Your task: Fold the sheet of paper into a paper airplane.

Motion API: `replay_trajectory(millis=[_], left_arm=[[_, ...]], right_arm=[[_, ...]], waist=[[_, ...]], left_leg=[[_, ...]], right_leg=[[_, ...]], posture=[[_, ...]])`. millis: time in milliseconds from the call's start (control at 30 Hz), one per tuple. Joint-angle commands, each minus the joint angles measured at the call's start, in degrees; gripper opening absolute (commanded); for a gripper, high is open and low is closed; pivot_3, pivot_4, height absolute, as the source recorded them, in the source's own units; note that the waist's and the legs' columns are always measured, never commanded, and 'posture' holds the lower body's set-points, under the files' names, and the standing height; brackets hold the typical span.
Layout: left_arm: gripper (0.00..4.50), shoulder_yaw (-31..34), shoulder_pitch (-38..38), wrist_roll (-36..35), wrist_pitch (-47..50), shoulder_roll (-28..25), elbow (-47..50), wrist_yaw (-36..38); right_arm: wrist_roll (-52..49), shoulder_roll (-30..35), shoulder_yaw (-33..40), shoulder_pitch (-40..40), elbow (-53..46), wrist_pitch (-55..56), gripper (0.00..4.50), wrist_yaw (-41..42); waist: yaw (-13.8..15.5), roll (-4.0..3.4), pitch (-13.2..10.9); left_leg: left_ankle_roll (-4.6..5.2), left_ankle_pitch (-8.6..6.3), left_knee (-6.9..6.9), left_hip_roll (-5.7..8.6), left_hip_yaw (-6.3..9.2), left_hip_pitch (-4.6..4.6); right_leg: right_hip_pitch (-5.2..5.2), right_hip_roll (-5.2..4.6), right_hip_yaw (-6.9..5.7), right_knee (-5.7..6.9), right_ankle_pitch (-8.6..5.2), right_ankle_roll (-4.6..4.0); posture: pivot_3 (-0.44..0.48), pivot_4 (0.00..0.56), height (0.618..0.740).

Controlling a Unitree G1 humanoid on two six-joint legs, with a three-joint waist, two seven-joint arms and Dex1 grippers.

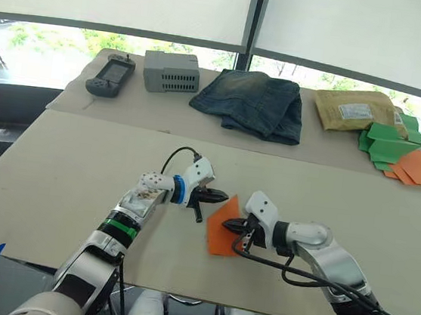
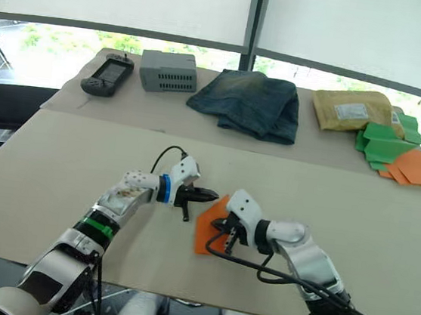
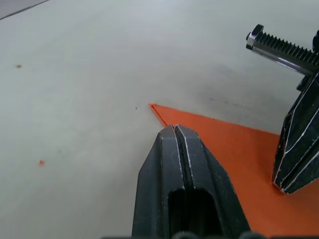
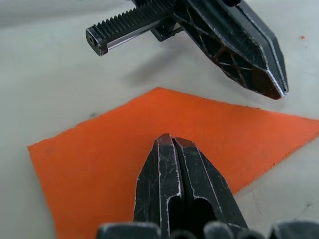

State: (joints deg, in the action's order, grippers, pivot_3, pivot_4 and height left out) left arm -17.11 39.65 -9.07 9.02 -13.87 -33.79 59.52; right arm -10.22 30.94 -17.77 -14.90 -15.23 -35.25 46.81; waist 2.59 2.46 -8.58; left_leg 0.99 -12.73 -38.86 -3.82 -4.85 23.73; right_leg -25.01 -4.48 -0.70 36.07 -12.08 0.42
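Lying flat near the tabletop's [image 1: 58, 163] near edge, the orange paper [image 1: 221, 231] sits between both end effectors. Left end effector [image 1: 221, 197] closed empty over its far corner; right end effector [image 1: 235, 225] closed empty above its middle.

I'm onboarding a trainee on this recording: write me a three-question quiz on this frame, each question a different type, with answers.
1. True or false: both grippers are shut.
2. What does the sheet of paper lie on: A) the jeans, B) the table, C) the envelope?
3. Which gripper's tip is at the sheet's pointed corner?

Key:
1. True: left gripper and right gripper are shut, gripping nothing.
2. B.
3. The left gripper.
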Motion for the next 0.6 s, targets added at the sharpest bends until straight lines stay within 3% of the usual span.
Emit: replay_trajectory(millis=[33, 233, 600], left_arm=[[0.00, 1.2, 6.7, 0.5, -6.0, 2.8, -1.7, 1.4], [0.00, 0.5, 5.0, 1.1, -7.4, 3.2, -1.9, 3.9], [0.00, -4.0, -4.6, 6.4, -4.3, -4.3, 9.7, 6.3]], right_arm=[[0.6, -0.2, -2.0, 1.7, 1.0, -2.3, 0.01, -0.6], [0.6, -0.1, -2.0, 1.9, 0.8, -2.6, 0.01, -1.0], [1.2, 0.1, -3.1, -0.4, 3.2, -2.5, 0.01, -0.3]], waist=[[0.3, 0.00, 0.0], [0.7, 0.00, 0.0], [-0.7, 0.01, 0.0]], left_leg=[[0.00, 0.00, 0.00, 0.01, 0.00, 0.00], [0.01, 0.01, -0.01, 0.01, 0.00, 0.00], [0.04, 0.03, 0.00, -0.04, 0.02, 0.05]], right_leg=[[0.01, 0.00, 0.00, -0.01, 0.00, 0.00], [0.07, -0.01, 0.00, -0.01, 0.02, 0.03], [0.03, 0.02, 0.01, 0.00, 0.02, 0.03]], posture=[[0.000, 0.150, 0.716], [0.000, 0.150, 0.716], [0.000, 0.150, 0.716]])
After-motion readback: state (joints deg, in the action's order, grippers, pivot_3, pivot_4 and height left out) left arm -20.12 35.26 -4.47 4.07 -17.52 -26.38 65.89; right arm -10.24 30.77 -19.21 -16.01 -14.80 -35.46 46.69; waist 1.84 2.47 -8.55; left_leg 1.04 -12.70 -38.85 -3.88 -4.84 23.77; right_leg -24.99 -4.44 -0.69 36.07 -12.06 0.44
